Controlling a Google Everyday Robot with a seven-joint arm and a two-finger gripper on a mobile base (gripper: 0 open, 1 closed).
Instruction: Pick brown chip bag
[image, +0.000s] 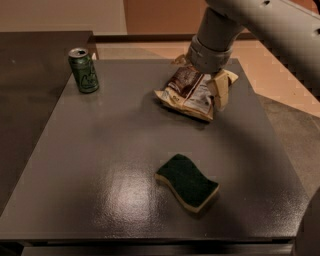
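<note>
The brown chip bag (187, 92) lies crumpled on the dark grey table (100, 165), at the back right of its top. It is dark brown and white with tan edges. My gripper (202, 80) comes down from the upper right on a grey arm and sits right over the bag. It is open and straddles the bag. One tan finger (220, 92) stands against the bag's right edge. The other is mostly hidden behind the bag's far left corner. The bag rests on the table.
A green soda can (83, 70) stands upright at the back left. A dark green sponge with a yellow base (187, 182) lies front of centre. The table's right edge runs close beside the bag, with floor beyond it.
</note>
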